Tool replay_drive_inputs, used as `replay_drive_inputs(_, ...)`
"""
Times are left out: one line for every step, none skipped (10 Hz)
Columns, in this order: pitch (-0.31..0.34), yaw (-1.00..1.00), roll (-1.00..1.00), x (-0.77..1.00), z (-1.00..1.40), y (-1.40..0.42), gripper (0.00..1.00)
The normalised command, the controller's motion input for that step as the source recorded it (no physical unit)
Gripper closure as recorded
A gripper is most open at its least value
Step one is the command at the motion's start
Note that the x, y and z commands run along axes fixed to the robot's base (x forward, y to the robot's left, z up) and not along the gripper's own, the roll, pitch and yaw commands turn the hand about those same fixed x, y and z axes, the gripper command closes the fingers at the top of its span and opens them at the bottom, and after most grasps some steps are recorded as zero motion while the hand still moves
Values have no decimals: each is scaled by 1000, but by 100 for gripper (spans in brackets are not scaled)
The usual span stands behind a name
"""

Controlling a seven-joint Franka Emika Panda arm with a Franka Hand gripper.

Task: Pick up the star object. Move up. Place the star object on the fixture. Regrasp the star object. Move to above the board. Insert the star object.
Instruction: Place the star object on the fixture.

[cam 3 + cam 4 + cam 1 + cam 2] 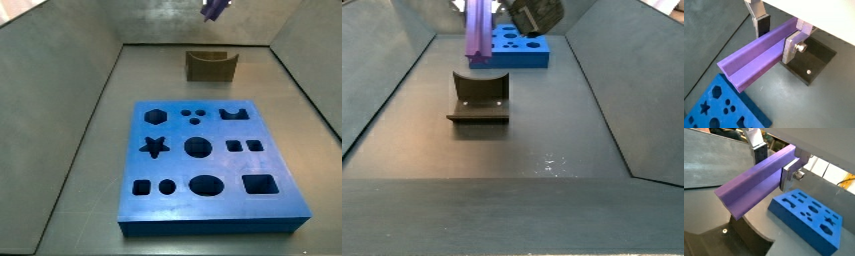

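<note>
The star object, a long light-purple ridged bar, is off the floor with my gripper shut on one end of it; in both wrist views a padded silver finger presses each side. In a side view the bar hangs upright from the gripper, high over the fixture. Only its purple tip shows at the upper edge of a side view, beyond the olive-brown notched fixture. The blue board with dark cutouts lies flat on the floor, its star cutout uncovered.
Grey sloped walls enclose the floor on all sides. The fixture's dark base plate lies below the gripper in a wrist view. The board sits behind the fixture in a side view.
</note>
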Motion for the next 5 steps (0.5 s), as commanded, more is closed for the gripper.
replay_drive_inputs(10,-96,-203,55,1,32,100)
replay_drive_inputs(215,-114,-1000,112,-1000,131,100)
replay_drive_inputs(202,-123,-1000,119,-1000,135,100)
replay_drive_inputs(232,-171,-978,140,-1000,138,100)
replay_drive_inputs(209,-189,-829,157,-1000,136,100)
